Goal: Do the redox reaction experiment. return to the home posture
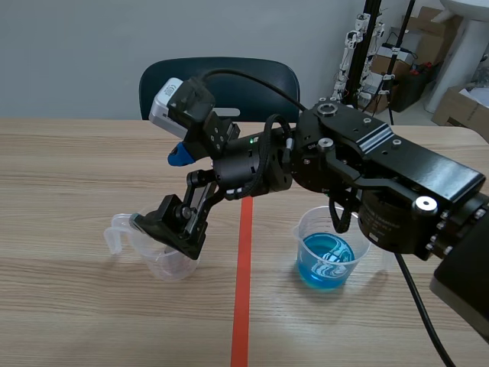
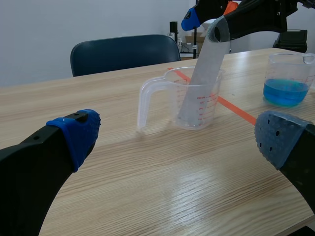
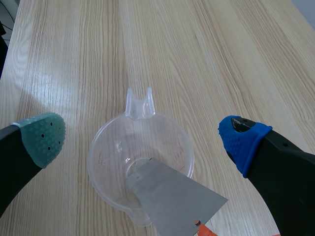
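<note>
A clear measuring cup [image 1: 164,261] stands on the table left of the orange-red tape line. A grey metal strip [image 2: 202,83] leans in it, its top end up by my right gripper [image 2: 231,17]. The right arm comes in from the right and crosses the middle. My right gripper [image 1: 173,228] hangs over the cup [image 3: 142,142] with fingers wide open, and the strip [image 3: 172,201] rises between them untouched by either pad. My left gripper [image 2: 179,135] is open, low over bare table, with the cup [image 2: 174,96] ahead of it. A beaker of blue liquid [image 1: 328,248] stands right of the tape.
A dark blue chair [image 1: 221,84] stands behind the table's far edge. Cardboard boxes and stands [image 1: 412,61] fill the back right. The blue beaker [image 2: 289,81] sits beyond the cup from the left gripper. The orange-red tape line [image 1: 243,290] runs down the table's middle.
</note>
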